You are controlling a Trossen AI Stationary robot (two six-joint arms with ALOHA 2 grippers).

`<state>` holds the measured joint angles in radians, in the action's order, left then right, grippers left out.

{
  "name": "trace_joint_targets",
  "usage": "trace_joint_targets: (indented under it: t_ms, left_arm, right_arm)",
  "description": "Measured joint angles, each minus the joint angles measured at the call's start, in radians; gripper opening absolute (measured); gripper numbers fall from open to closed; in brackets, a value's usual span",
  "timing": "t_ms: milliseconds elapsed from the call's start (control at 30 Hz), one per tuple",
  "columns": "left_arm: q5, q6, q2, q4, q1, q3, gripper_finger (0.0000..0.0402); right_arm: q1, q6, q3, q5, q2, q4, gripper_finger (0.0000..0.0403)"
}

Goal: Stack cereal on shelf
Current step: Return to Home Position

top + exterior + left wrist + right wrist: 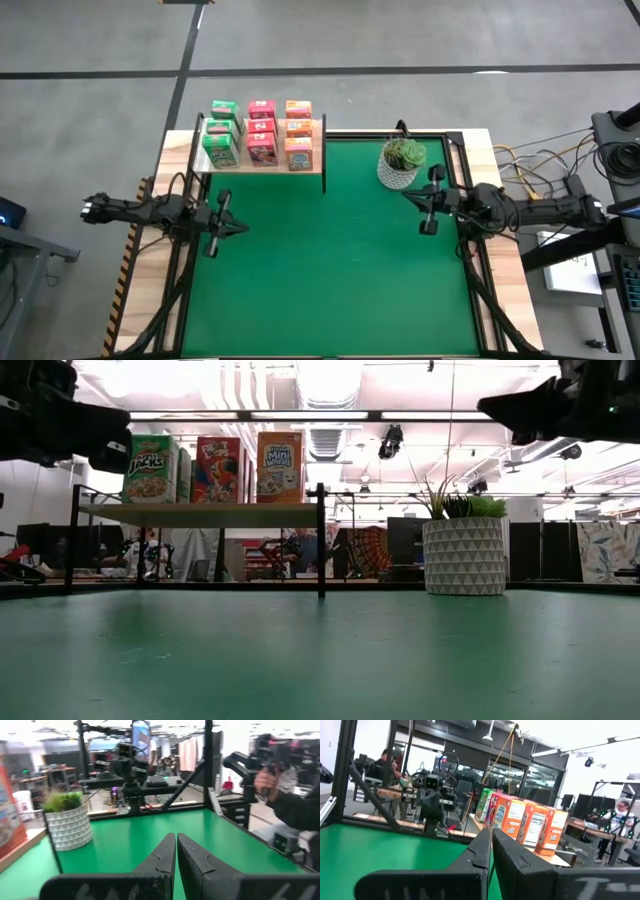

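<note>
Both tools are empty. The left gripper hangs over the table's left side and the right gripper over its right side, just in front of the plant pot. In each wrist view the fingers are pressed together with only a sliver between them, pinching nothing.

Nothing lies on the green table between the arms. At its far left corner stands the shelf, a pale plank on dark uprights, raised well above the mat in the low view.

All nine boxes of cereal stand on that plank in three files that run front to back. The green boxes are on the left, the pink boxes in the middle and the orange boxes on the right. Each box stands upright, so its long axis is vertical. The printed fronts face the near edge of the table, and clear gaps separate the files.

The boxes look light and hollow. The card is probably stiff along the folds, while the broad faces would dent easily and the printed skin looks slick. A tall, narrow box like this would tip at a nudge. If one needed moving, the safest hold would be a soft pinch across its two narrow side walls near the top, coming from above, because its neighbours leave little room in front of or behind it.
</note>
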<state>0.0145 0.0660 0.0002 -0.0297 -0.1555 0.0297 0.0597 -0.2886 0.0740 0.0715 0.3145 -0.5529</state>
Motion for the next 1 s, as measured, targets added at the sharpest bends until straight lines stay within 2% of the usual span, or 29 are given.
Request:
trace_joint_targets:
  t_ms: [167,500,533,667,767,833,1000]
  left_arm:
    - [-0.084,-0.055,0.001,-0.001,0.000,0.002,0.0000]
    - [-0.087,-0.058,0.005,0.000,0.000,0.002,0.0000]
    - [-0.127,-0.073,0.005,0.000,-0.001,0.002,0.0000]
    - [-0.418,-0.093,0.010,0.002,0.001,0.002,0.0000]
    - [-0.556,-0.094,0.010,0.002,0.001,0.002,0.0000]
    - [-0.598,-0.094,0.010,0.002,0.001,0.002,0.0000]
    - [-0.604,-0.094,0.010,0.002,0.001,0.002,0.0000]
  right_arm:
    - [0.000,-0.015,-0.034,0.000,-0.066,0.001,0.0009]
    - [0.000,-0.117,-0.038,0.000,-0.203,0.056,0.0009]
    - [0.000,-0.124,-0.038,0.000,-0.213,0.058,0.0009]
    - [0.000,-0.143,-0.042,0.000,-0.241,0.063,0.0009]
    - [0.000,-0.139,-0.043,0.000,-0.260,0.086,0.0009]
    - [0.000,-0.131,-0.043,-0.001,-0.269,0.113,0.0009]
    - [0.000,-0.123,-0.043,-0.047,-0.296,0.117,0.0009]
